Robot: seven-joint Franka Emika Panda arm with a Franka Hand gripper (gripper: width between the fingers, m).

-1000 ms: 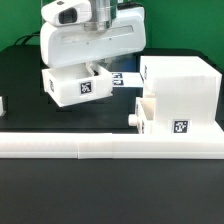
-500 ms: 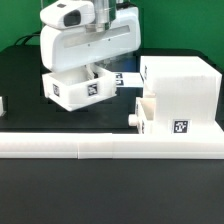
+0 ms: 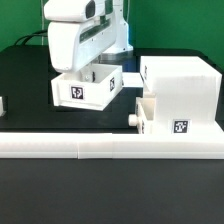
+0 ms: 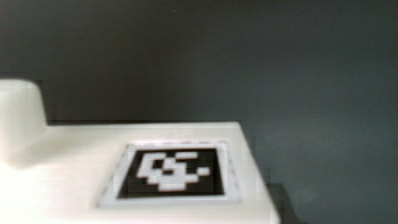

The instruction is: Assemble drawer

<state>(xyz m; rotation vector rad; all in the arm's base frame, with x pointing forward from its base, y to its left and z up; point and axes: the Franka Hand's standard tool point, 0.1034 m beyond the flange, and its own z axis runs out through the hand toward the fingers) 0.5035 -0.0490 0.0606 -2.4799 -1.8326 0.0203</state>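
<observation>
My gripper (image 3: 92,70) reaches down into a small white tray (image 3: 84,90) and is shut on its wall, holding it just above the black table. The fingertips are hidden by the hand and the tray. The tray's tagged face points toward the camera. The large boxy housing (image 3: 182,82) stands at the exterior view's right. A second small tray (image 3: 162,120) with a knob (image 3: 133,117) sticks out of the housing's left side. The wrist view shows a black-and-white tag (image 4: 171,170) on a white tray surface (image 4: 71,150) over the dark table, with no fingers in sight.
The long low white border wall (image 3: 100,147) runs across the front. A white strip of the marker board (image 3: 130,78) shows behind the held tray. A white piece (image 3: 2,104) sits at the exterior view's left edge.
My gripper has turned with the tray in it. The tray has swung but is still skewed to the camera.
</observation>
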